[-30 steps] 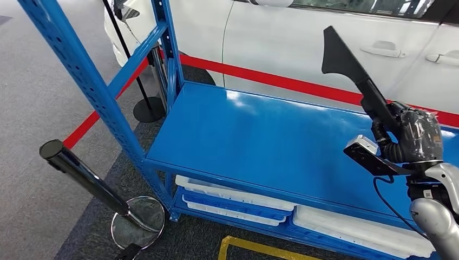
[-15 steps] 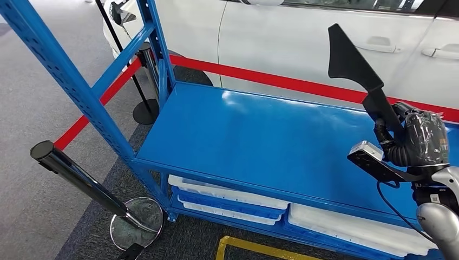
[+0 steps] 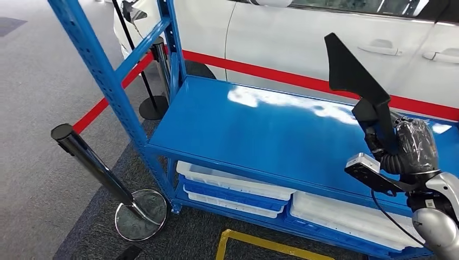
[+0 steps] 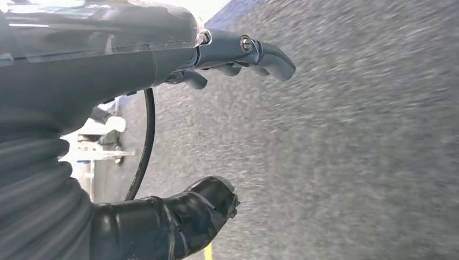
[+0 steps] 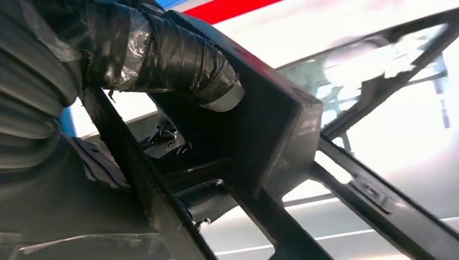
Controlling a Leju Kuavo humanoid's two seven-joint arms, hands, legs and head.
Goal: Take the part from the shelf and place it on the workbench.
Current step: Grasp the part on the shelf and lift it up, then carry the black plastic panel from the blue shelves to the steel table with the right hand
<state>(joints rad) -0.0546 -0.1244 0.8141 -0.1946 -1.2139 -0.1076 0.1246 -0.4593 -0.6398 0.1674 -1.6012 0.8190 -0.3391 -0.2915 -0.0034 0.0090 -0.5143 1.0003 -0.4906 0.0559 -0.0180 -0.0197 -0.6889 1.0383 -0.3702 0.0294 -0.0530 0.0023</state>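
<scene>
My right hand (image 3: 412, 145) grips a black plastic part (image 3: 354, 81) by its narrow stem, holding it upright above the right end of the blue shelf top (image 3: 270, 130). The part widens into a flat triangular blade at its upper end. In the right wrist view the thumb (image 5: 178, 57) lies wrapped over the part's black ribbed frame (image 5: 260, 141). My left hand (image 4: 162, 135) hangs over grey carpet with thumb and fingers apart and nothing between them.
The blue rack (image 3: 108, 81) has upright posts at its left end and white trays (image 3: 233, 189) on its lower level. A black stanchion (image 3: 94, 162) with a round chrome base stands front left. A red barrier tape (image 3: 292, 78) and a white car (image 3: 325, 38) lie behind.
The camera has shifted, so the rack sits a little further right and higher in the picture. The part in my right hand has moved slightly and stands more upright.
</scene>
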